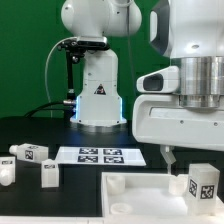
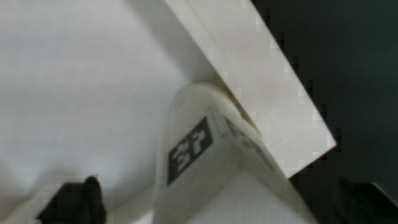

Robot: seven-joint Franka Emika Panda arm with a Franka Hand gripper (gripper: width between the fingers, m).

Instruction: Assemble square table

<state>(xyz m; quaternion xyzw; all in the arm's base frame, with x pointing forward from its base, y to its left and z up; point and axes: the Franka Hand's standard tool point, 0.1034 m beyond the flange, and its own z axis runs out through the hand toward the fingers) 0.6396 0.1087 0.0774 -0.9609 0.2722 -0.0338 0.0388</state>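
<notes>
The white square tabletop (image 1: 135,196) lies at the front of the black table, its raised rim (image 2: 240,70) showing in the wrist view. One white leg (image 1: 203,182) with a black-and-white tag stands in the tabletop's corner at the exterior view's right; the wrist view also shows this leg (image 2: 199,145) against the rim. My gripper (image 1: 186,160) hangs just above that leg, open. Its dark fingertips (image 2: 71,203) stand wide on either side of the leg, apart from it. Three more legs (image 1: 30,152) (image 1: 5,168) (image 1: 48,172) lie loose at the exterior view's left.
The marker board (image 1: 100,155) lies flat between the loose legs and the robot base (image 1: 97,95). A dark stand with cables (image 1: 68,70) rises beside the base. A green wall closes the back.
</notes>
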